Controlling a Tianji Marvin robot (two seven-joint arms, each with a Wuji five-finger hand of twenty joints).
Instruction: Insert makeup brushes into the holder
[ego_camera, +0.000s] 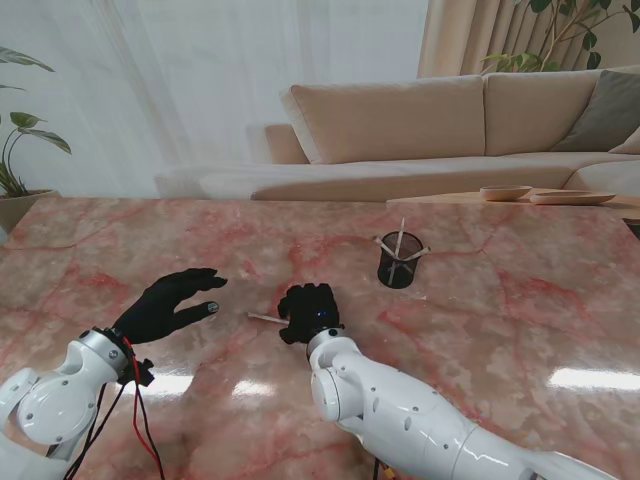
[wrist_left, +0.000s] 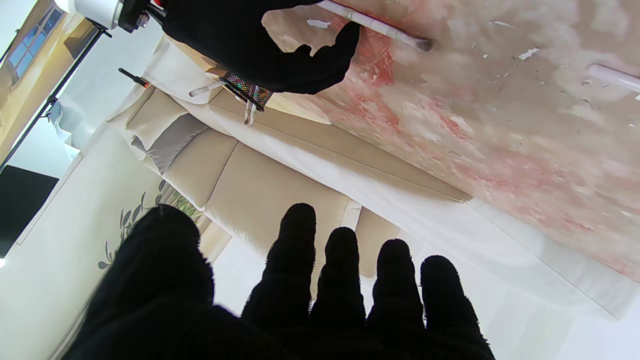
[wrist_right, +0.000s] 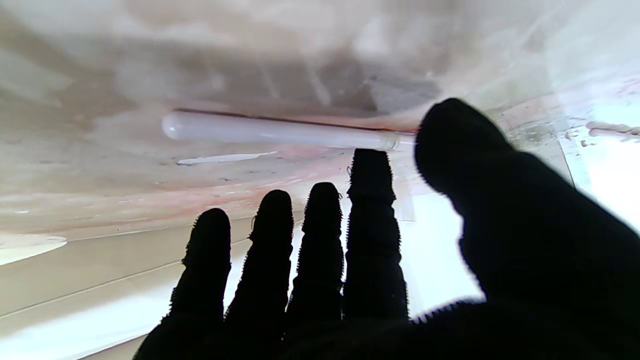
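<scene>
Right hand (ego_camera: 310, 312) is down over the marble table (ego_camera: 500, 330), palm facing the surface, its fingers (wrist_right: 367, 200) stretched out side by side with narrow gaps. Lying flat on the table is a white makeup brush (ego_camera: 266, 319), and in the right wrist view its pale handle (wrist_right: 280, 132) runs across just past the fingertips, the forefinger's tip right at the handle's end and the thumb (wrist_right: 455, 140) beside it. Thumb and forefinger have it between them; whether a fingertip actually touches the handle I cannot tell. In the left wrist view that same brush (wrist_left: 372, 25) pokes out from under the right hand (wrist_left: 260, 45), dark bristle tip free on the marble.

Left hand (ego_camera: 165, 305) floats off to the left, well apart from the brush, holding nothing, thumb (wrist_left: 160, 260) swung wide from four fingers (wrist_left: 345, 270) that stand nearly straight with slim gaps.

The holder (ego_camera: 399, 265), a dark mesh cup, stands upright beyond the right hand's fingertips, farther from me and to the right, well apart from the hand. Pale brush handles (ego_camera: 400, 240) lean out of its rim at different angles.
</scene>
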